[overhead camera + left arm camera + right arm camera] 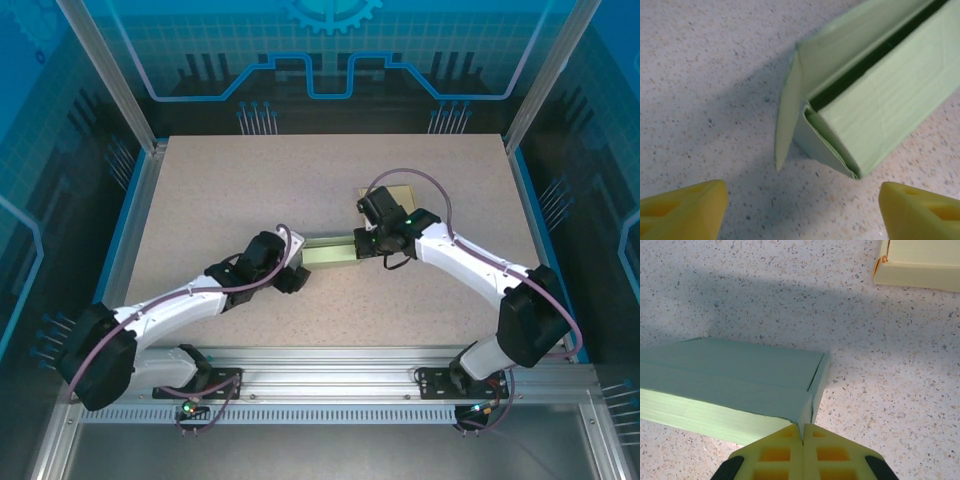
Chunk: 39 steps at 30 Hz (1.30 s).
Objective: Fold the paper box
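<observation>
Right end effector (803, 441) pinches paper box (730, 385) | left end effector (802, 189) spread

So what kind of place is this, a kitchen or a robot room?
Probably a robot lab booth, not a home: a left arm and right arm bolted to a metal rail, a metal frame with blue printed panels around the table.

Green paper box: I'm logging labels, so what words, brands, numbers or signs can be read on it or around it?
No readable text anywhere.
The green paper box is plain on every visible face; so is the pale yellow box.
The back panel shows a gear graphic and lines, no letters.
</observation>
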Motion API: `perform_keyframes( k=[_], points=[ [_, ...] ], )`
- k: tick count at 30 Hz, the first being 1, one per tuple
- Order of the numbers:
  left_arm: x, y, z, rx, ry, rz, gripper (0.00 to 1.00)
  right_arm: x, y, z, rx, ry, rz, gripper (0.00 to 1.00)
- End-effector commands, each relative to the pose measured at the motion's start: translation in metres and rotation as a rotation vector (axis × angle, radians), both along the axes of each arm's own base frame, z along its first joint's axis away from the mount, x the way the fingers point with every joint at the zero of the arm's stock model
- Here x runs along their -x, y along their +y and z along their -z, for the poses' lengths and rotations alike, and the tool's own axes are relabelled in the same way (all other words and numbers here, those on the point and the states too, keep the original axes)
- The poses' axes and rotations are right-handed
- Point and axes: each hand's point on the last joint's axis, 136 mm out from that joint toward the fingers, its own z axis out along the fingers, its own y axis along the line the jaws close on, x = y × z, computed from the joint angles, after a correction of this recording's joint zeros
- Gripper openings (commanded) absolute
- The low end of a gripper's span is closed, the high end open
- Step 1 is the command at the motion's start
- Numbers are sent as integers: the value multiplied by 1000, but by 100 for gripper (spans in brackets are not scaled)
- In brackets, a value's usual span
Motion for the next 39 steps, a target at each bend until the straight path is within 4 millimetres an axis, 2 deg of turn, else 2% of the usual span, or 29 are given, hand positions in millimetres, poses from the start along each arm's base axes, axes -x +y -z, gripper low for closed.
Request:
perform_keyframes(
  k=[1,3,6,9,13,25,28,32,39],
  points=[
    [-21,-5,-28,93,-123,-41,78,4,1,7,7,49,-14,0],
    [-19,-10,-41,131,-132,-24,76,3,2,7,7,51,-15,0],
    [-14,-12,-66,175,-149,-9,66,2,3,8,9,55,-13,0],
    [-15,1,-77,149,-125,-65,61,0,4,7,5,54,-13,0],
    [-16,10,-76,79,-7,-91,61,-2,5,9,7,61,-17,0],
    [-14,-4,-50,27,228,-26,56,-5,5,9,9,69,-17,0],
    [-17,-4,-47,20,232,-45,55,-6,5,10,10,71,-16,0],
    [-23,-5,-48,28,222,-61,49,-8,6,11,9,75,-17,0],
    [-36,9,-59,-4,133,-129,53,-9,7,13,7,80,-18,0]
  ],
)
